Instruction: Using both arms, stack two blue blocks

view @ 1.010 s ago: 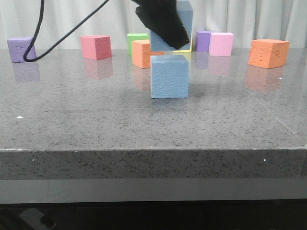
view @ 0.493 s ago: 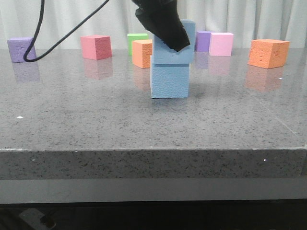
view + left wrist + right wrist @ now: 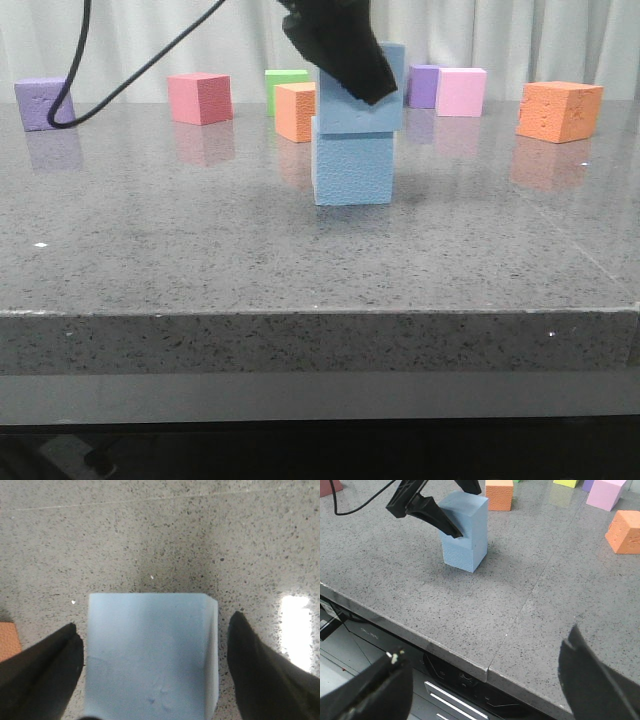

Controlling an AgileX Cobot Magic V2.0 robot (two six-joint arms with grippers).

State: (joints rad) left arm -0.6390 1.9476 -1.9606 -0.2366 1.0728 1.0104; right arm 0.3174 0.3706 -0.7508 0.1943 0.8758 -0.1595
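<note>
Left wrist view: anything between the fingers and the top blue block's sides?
Small gaps only. In the left wrist view the fingers flank the top blue block; speckled table shows in the gap on one side.

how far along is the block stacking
Mostly done: the upper blue block already sits on the lower blue block. In hand: the left gripper straddles the top block with gaps on both sides, apparently released. Left: lift that arm clear. The right gripper hangs open, away.

A speckled grey stone table (image 3: 200,250) carries the stacked blue blocks (image 3: 353,165) and scattered coloured cubes (image 3: 560,111).
</note>
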